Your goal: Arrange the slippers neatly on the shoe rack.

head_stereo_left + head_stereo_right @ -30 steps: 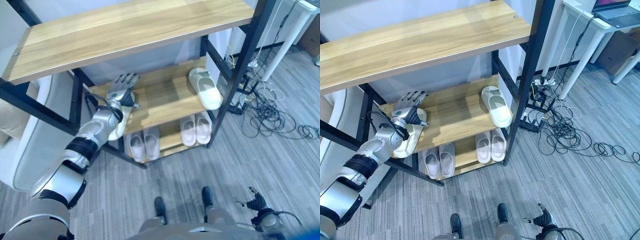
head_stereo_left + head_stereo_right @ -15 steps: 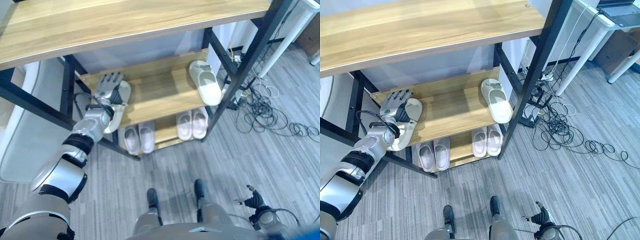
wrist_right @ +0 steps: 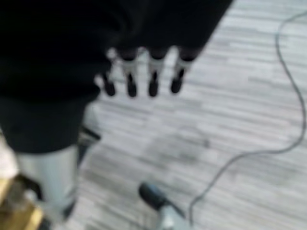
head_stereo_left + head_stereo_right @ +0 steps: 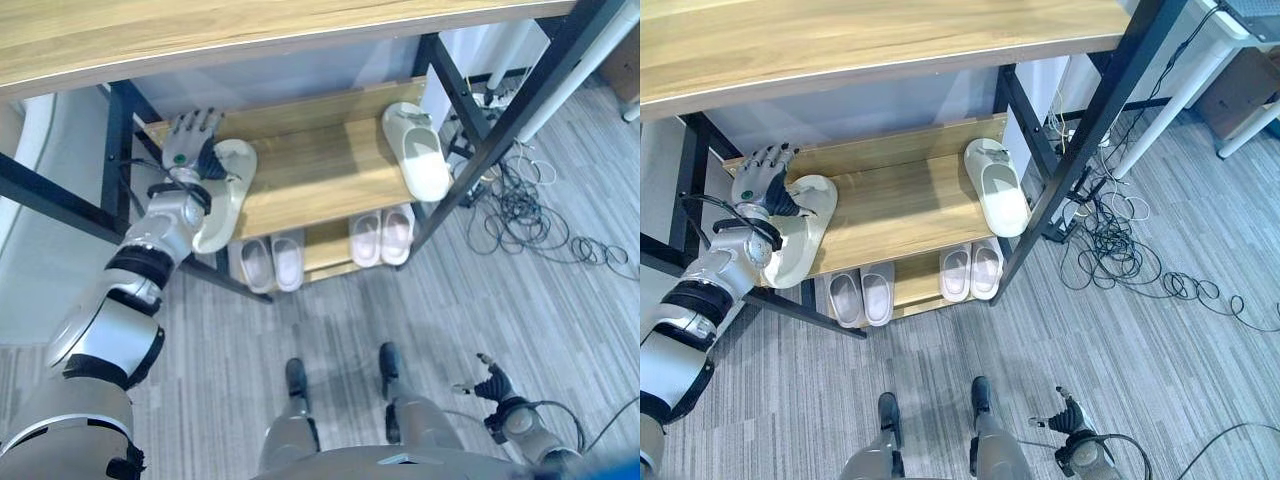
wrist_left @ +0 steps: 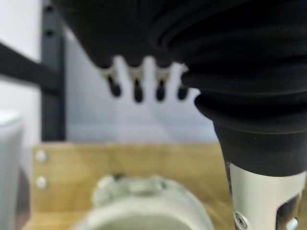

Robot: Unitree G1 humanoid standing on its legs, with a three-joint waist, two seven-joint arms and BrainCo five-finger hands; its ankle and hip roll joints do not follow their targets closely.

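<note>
Your left hand (image 4: 190,152), fingers straight and holding nothing, rested over the pale green rubber slipper (image 4: 222,197) at the wooden middle shelf's (image 4: 320,180) left end; you needed it pushed right, parallel to its mate (image 4: 421,152).

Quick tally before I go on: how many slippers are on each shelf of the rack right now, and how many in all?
Middle shelf: 2, the slipper under the left hand at the left end and the slipper at the right end.
Bottom shelf: 4, a left pair and a right pair.
Total: 6 slippers.
</note>
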